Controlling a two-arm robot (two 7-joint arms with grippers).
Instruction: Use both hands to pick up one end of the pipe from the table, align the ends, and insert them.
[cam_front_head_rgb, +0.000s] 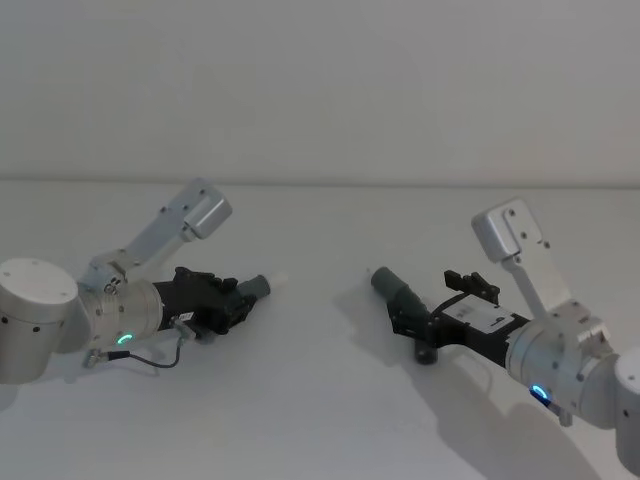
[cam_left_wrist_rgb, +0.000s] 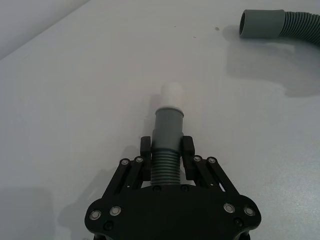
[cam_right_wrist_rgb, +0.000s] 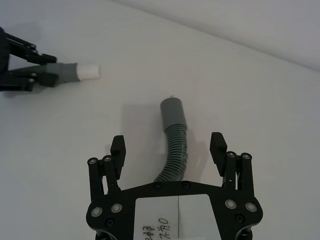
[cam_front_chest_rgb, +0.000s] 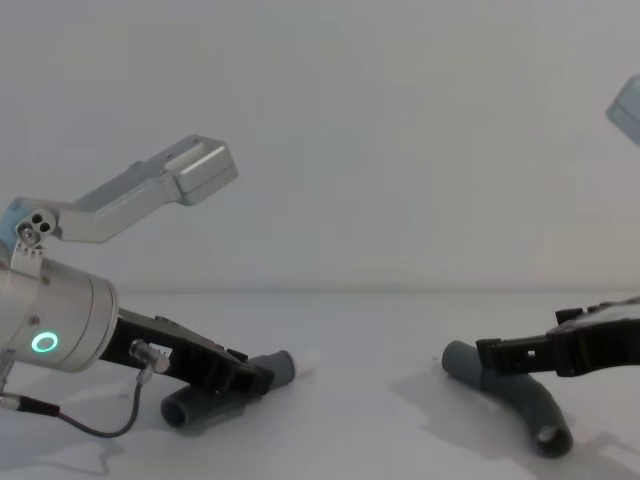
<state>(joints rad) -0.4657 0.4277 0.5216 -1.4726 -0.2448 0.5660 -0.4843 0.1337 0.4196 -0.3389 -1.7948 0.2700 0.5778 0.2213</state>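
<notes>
Left gripper (cam_left_wrist_rgb: 166, 148) clamps the white-tipped piece (cam_left_wrist_rgb: 169, 127) behind its cuff, low over the table (cam_front_head_rgb: 320, 400) | right gripper (cam_right_wrist_rgb: 169, 146) gapes wide astride the wide-cuffed piece (cam_right_wrist_rgb: 173, 116), lying ungrasped | cuffs well apart; second grasp, aligning, insertion remain.

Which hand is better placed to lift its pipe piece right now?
Left. The left hand is shut on the white-tipped piece, just behind its cuff. The right hand is open, straddling the other piece without gripping it.
</notes>
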